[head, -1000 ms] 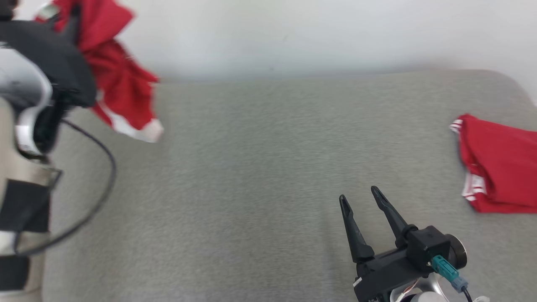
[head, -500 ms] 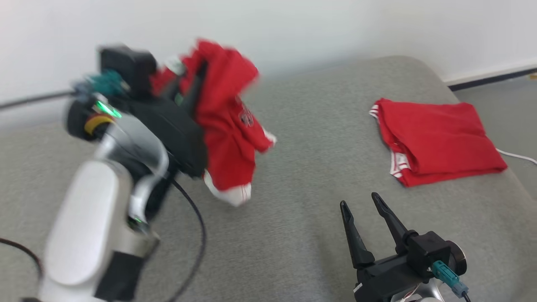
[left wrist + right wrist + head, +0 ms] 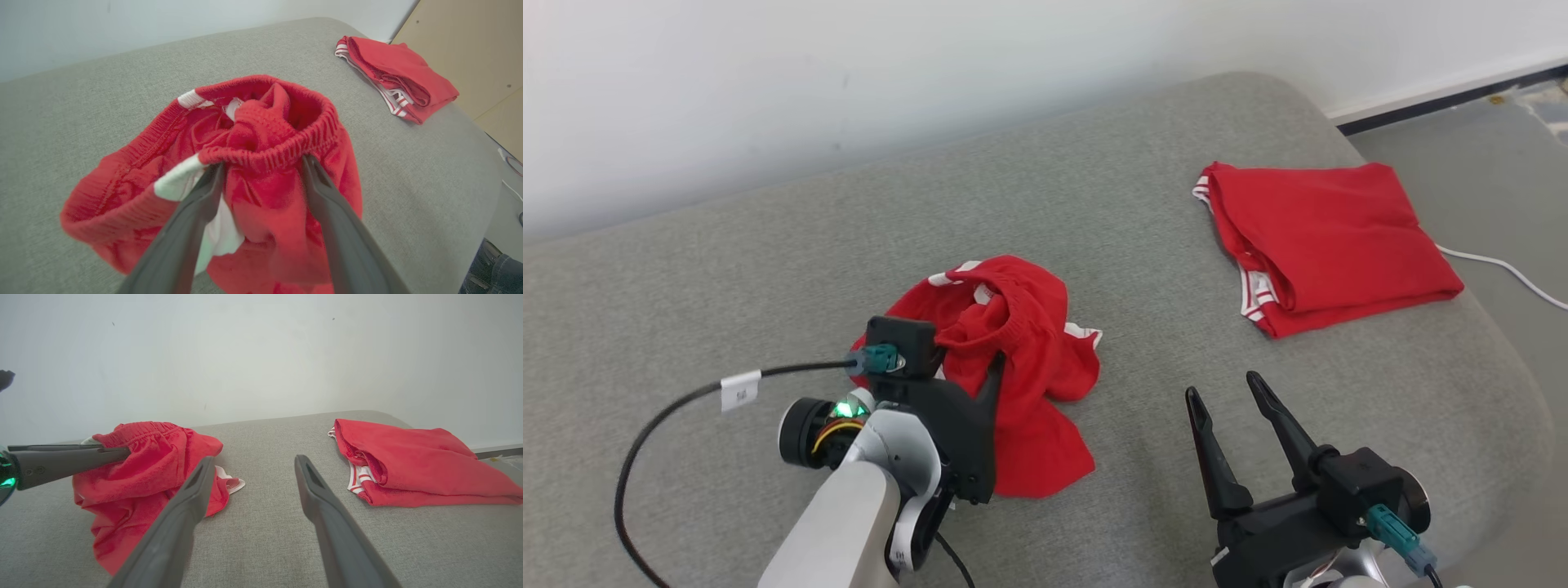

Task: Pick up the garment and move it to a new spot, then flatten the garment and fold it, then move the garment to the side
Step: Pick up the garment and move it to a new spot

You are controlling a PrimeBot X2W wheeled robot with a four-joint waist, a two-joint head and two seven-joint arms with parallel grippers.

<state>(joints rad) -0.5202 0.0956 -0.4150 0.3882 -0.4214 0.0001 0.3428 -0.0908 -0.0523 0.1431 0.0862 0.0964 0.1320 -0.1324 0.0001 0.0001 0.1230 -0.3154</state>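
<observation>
You have two red garments on the grey cushion (image 3: 768, 269): a crumpled garment (image 3: 1029, 327) and a folded garment (image 3: 1331, 229). Your left jaws, held low, stand spread with the crumpled waistband across their tips. Your right jaws point forward, wide and empty, with the folded garment beyond them to the right.

The grey bed (image 3: 1143, 204) bears a crumpled red garment (image 3: 1029, 367) mid-surface and a folded red pile (image 3: 1331, 237) toward its right.

The crumpled red fabric garment with white trim (image 3: 1025, 359) lay heaped on the grey upholstered surface (image 3: 1135, 245), its gathered elastic waistband uppermost, well apart from the edges.
</observation>
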